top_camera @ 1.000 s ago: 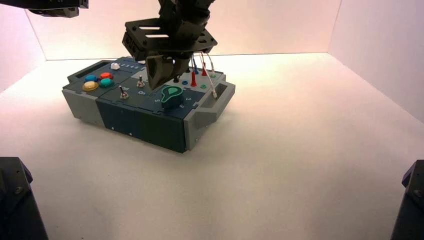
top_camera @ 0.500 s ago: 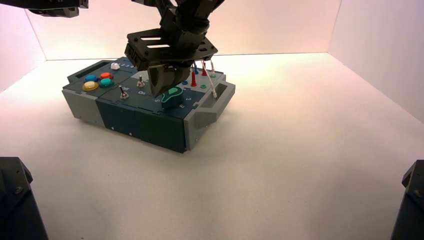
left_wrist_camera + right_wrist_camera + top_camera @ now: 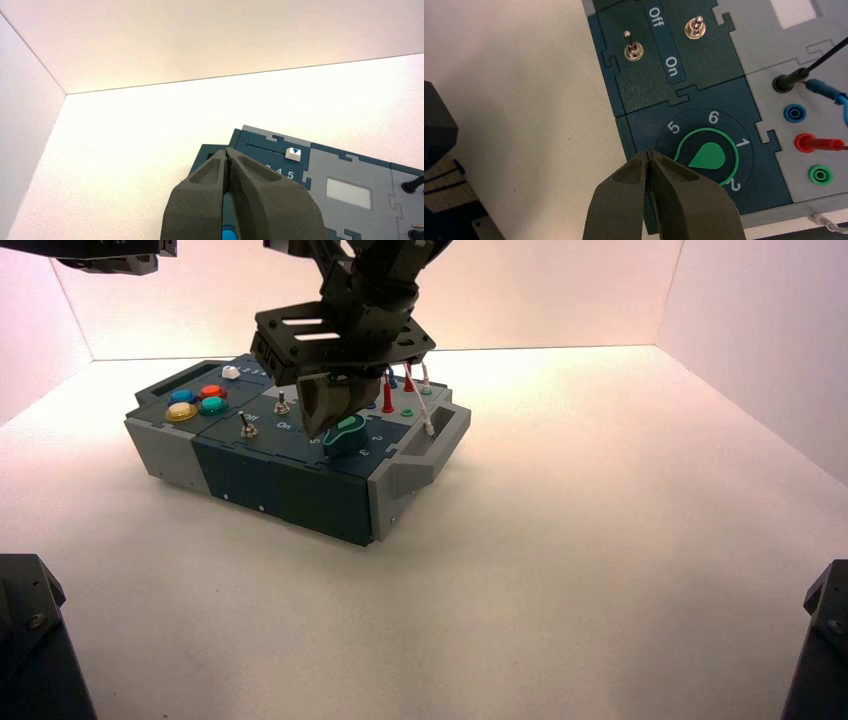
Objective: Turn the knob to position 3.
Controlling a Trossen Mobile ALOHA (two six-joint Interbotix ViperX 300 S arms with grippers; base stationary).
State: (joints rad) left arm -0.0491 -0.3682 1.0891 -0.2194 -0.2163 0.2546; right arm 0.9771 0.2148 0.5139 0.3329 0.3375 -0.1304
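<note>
While the right claw sits clenched, fingertips together just beside the knob, I judge it means to nudge the rim; left claw clenched, parked apart.

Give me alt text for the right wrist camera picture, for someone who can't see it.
The right gripper, fingers pressed together, hovers at the edge of the green teardrop knob on a dark blue panel, covering part of the dial. White digits 5, 6, 1 and 2 arc around the knob; two metal toggle switches flank an Off/On label, and coloured wire sockets sit beside the dial.
</note>
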